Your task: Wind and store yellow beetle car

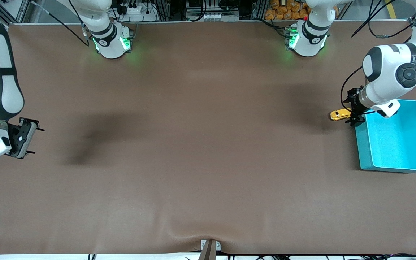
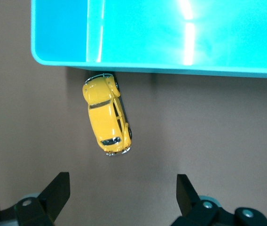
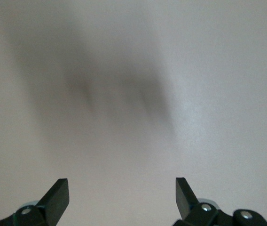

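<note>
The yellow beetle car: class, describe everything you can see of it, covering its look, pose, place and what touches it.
The yellow beetle car is a tiny glossy toy with a rounded body, dark windows and chrome-looking bumpers. It stands on its wheels on the brown table, outside the cyan bin, with one end at the bin's wall. The open left gripper hovers above it without holding it.

Glossy yellow beetle car (image 2: 107,115), smooth cyan plastic bin (image 2: 171,33), matt brown tabletop (image 1: 193,144).
</note>
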You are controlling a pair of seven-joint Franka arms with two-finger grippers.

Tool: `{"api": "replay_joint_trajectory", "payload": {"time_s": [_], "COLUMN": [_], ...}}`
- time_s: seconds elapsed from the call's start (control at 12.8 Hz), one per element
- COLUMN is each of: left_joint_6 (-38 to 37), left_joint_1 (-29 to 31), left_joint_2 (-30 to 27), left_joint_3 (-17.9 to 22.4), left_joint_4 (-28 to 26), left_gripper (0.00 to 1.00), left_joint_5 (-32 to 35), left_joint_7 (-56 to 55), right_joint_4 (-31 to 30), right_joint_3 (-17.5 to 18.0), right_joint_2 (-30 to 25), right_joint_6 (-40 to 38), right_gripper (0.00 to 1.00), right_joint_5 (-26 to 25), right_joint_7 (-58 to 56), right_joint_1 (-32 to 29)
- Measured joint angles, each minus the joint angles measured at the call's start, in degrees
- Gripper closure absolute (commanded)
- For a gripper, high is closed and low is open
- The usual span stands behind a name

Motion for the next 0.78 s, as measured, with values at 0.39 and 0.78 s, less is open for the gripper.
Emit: {"api": "replay_joint_trajectory", "payload": {"time_s": [0.39, 0.78], "left_joint_6": [8.5, 12.1], "left_joint_1": [2.6, 5.7], "left_joint_2": [5.1, 7.6], "left_joint_3": [0.0, 0.1], "left_joint_4": [-2.6, -4.0], "left_gripper": [0.0, 0.0], "left_joint_5": [2.9, 4.6], "left_joint_7": [0.0, 0.0], "right_joint_4": [-0.1, -0.2], "right_joint_3": [0.0, 0.0], "right_joint_2": [-6.0, -11.8], "right_joint_6": [-6.0, -11.1], "right_gripper": [0.0, 0.0], "right_joint_5": [1.1, 2.2], "right_joint_7": [8.6, 18.6], "right_joint_1": [3.0, 5.2]}}
